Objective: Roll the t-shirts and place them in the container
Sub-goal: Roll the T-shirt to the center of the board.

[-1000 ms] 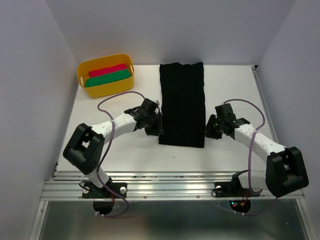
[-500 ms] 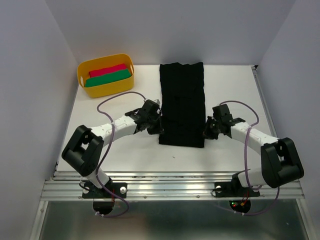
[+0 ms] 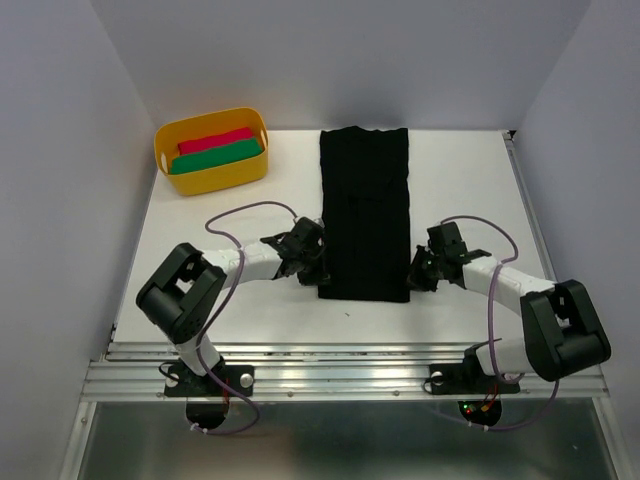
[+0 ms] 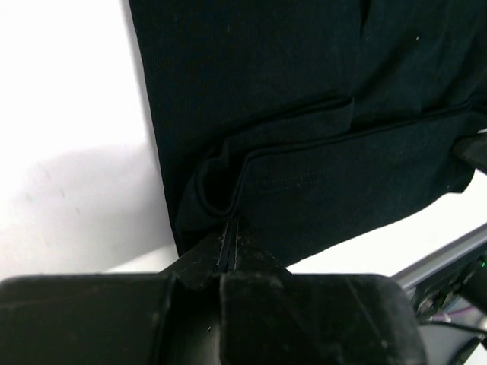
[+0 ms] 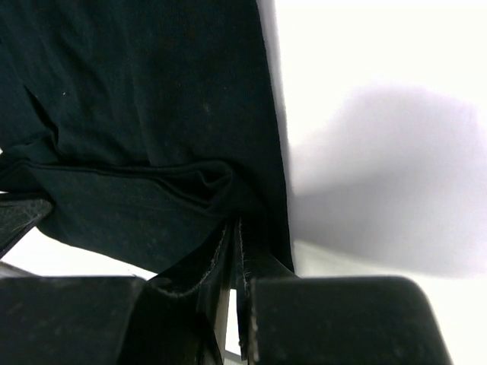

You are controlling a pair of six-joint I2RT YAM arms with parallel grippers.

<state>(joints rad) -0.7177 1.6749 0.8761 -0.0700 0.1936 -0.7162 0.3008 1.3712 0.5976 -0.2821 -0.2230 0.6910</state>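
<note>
Locate t-shirt [image 3: 364, 210] at bench ctr, laid from far edge toward near edge. Vs. 1 s ago: moved left gripper [image 3: 318, 272] & right gripper [image 3: 415, 275] onto near hem corners, both clamped on fabric. Grasp likely set; next, pull hem a little toward near edge & let go.

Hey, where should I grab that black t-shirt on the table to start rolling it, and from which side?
Take the black t-shirt by its two near corners, coming in from each long side. It lies flat as a long folded strip, one short end facing the robot. The left gripper and right gripper are shut on those corners.
</note>
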